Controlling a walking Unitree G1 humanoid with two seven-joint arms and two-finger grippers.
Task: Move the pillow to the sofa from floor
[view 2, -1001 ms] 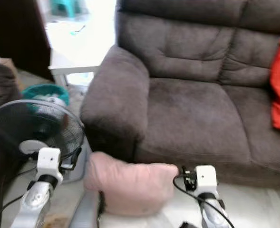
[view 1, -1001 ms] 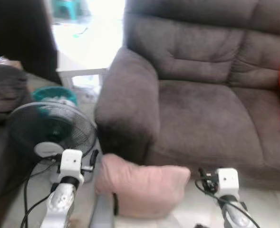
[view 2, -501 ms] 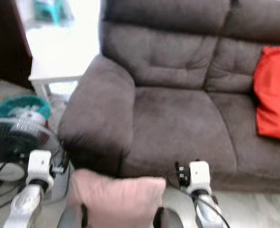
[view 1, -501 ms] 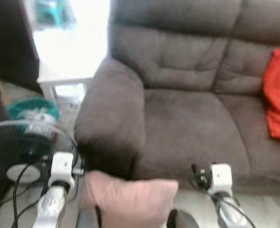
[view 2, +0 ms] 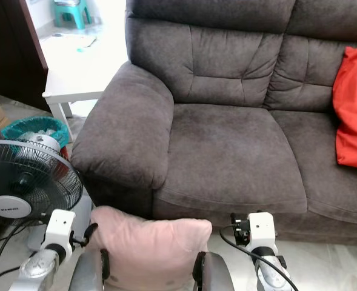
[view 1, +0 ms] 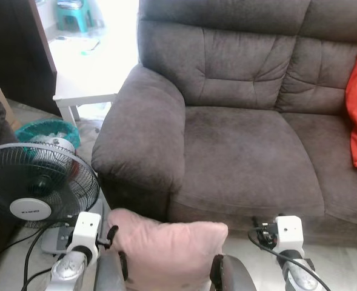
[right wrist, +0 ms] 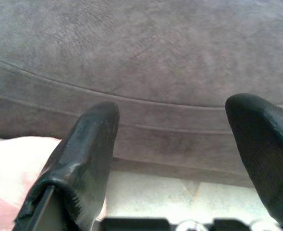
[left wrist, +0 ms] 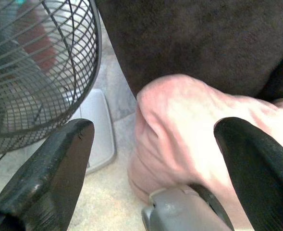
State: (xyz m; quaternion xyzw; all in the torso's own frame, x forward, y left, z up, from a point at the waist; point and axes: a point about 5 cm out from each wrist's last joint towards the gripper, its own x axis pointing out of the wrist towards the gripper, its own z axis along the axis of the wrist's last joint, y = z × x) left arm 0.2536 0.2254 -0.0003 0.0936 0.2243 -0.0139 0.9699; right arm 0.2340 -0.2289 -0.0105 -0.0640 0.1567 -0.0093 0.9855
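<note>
A: Nearest first; where are the grippers?

B: Low in the head views, either side of the pink pillow (view 1: 166, 251); the left gripper (left wrist: 155, 168) has its black fingers spread wide, one finger pad lying against the pillow's soft flank, the other toward the fan; the right gripper (right wrist: 179, 159) is spread as well, nothing between its fingers, pointing at the sofa's front edge with a sliver of pillow at one side.

A: So is the pillow held?

B: Pressed between two grey padded shapes rather than pinched, I'd judge; they sit against its lower corners, though I cannot tell what they are; whether it is fully off the floor (view 2: 323, 267) is not clear.

A: How far along, then?

B: About midway; the pillow is gathered right at the foot of the sofa (view 2: 226, 145), below the seat's front edge by the left armrest; lifting it over that edge and setting it on the cushion is left to do.

A: And the materials?

B: The pillow is plump, matte fabric, squarish with soft puckered corners; the sofa is dark brown suede-like cloth with stitched seams and a rounded armrest; the floor is pale tile.

A: Farther off?

B: A wire-caged floor fan (view 1: 36, 188) stands beside the armrest; a red cushion (view 2: 354, 115) leans at the seat's right end; a white side table (view 1: 84, 97) stands beyond.
</note>
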